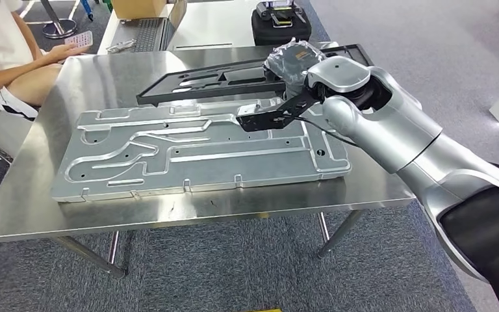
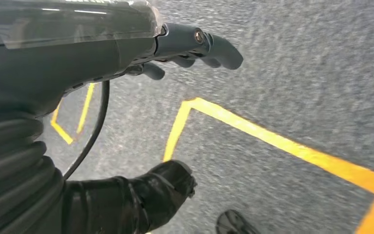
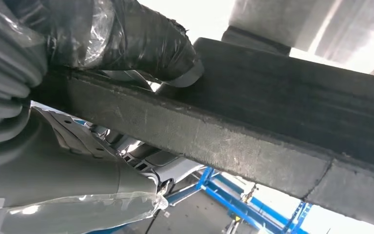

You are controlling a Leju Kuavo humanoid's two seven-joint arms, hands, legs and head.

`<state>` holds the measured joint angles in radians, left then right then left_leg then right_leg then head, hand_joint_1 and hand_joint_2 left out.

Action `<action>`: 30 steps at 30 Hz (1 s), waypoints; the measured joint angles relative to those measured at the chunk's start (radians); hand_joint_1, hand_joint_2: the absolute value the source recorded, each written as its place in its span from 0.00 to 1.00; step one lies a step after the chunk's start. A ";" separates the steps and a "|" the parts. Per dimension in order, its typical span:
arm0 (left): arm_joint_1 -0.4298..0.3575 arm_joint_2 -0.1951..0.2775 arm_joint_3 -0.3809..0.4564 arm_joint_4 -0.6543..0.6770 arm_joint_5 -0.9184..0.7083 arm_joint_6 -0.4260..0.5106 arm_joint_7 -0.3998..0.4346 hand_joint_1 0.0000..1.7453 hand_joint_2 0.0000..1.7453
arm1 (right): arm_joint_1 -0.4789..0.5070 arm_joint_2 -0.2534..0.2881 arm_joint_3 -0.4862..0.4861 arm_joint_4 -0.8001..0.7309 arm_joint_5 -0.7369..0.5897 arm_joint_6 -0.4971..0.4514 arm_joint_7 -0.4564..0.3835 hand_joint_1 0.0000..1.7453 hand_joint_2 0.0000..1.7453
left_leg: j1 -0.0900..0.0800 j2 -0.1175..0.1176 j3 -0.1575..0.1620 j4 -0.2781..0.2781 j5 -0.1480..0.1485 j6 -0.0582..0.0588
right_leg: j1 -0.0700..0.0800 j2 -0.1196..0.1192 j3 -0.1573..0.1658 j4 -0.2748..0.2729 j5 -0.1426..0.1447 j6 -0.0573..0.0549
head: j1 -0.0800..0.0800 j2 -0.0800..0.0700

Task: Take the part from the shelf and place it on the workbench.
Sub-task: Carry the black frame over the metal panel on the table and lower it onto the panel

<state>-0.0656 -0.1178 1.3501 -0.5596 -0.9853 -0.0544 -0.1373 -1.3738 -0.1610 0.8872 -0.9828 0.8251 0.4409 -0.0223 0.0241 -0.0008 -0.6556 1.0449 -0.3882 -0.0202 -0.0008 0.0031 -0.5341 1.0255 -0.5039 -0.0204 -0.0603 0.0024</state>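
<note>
Right arm (image 1: 390, 123) — glossy silver rounded shells, black joint gaps, black bracket with thin black cable at wrist. Right hand (image 1: 290, 62) wrapped in crinkled clear plastic over black. Left hand (image 2: 190, 46) — grey-blue fingers, brass-coloured screw, grey ribbed cover, black cable.

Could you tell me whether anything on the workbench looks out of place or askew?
Yes: the black part is not lying flat. The right robot hand grips its rim, and that end looks lifted, overlapping the far edge of the silver plate on the workbench. The plate itself lies flat.
</note>
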 joint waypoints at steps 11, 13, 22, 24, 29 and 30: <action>-0.001 0.000 0.000 -0.004 0.002 0.001 0.002 0.00 1.00 | 0.022 -0.025 0.000 0.003 -0.014 -0.004 -0.007 1.00 1.00 | 0.001 -0.009 0.059 -0.012 -0.060 0.047 | -0.007 -0.002 -0.189 0.244 -0.017 0.027 | 0.002 0.000; -0.001 -0.001 0.000 -0.004 0.008 0.006 0.008 0.00 1.00 | 0.026 -0.031 0.000 0.004 -0.021 -0.009 -0.008 1.00 1.00 | -0.001 -0.011 0.078 -0.013 -0.074 0.041 | -0.003 -0.002 -0.153 0.117 0.075 0.015 | 0.001 0.000; -0.010 0.003 0.000 -0.005 0.021 0.019 0.005 0.00 1.00 | 0.068 -0.038 0.000 0.002 -0.037 -0.028 -0.007 1.00 1.00 | -0.002 -0.004 0.011 0.133 -0.158 0.005 | 0.000 -0.003 -0.086 -0.007 0.087 -0.022 | 0.002 0.000; -0.008 0.005 0.000 -0.005 0.021 0.019 -0.001 0.00 1.00 | 0.090 -0.039 0.000 0.002 -0.044 -0.035 -0.006 1.00 1.00 | -0.002 -0.005 -0.059 0.244 -0.184 0.002 | 0.001 -0.003 -0.082 -0.004 0.081 -0.027 | 0.002 0.000; -0.006 0.009 0.000 -0.005 0.022 0.018 -0.004 0.00 1.00 | 0.143 -0.048 -0.001 -0.001 -0.053 -0.045 -0.006 1.00 1.00 | -0.003 -0.004 0.003 0.047 -0.045 0.008 | 0.004 0.002 -0.076 0.019 0.057 -0.015 | 0.003 0.000; -0.007 0.010 0.000 -0.005 0.022 0.018 -0.005 0.00 1.00 | 0.150 -0.051 -0.002 -0.001 -0.054 -0.048 -0.005 1.00 1.00 | -0.005 -0.005 0.016 0.015 -0.038 0.012 | 0.006 0.002 -0.078 0.024 0.054 -0.011 | 0.003 0.000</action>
<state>-0.0722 -0.1081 1.3504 -0.5646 -0.9635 -0.0360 -0.1421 -1.2235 -0.2123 0.8854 -0.9842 0.7714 0.3928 -0.0273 0.0192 -0.0055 -0.6391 1.0599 -0.4265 -0.0082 0.0048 0.0049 -0.6121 1.0491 -0.4501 -0.0309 -0.0574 0.0024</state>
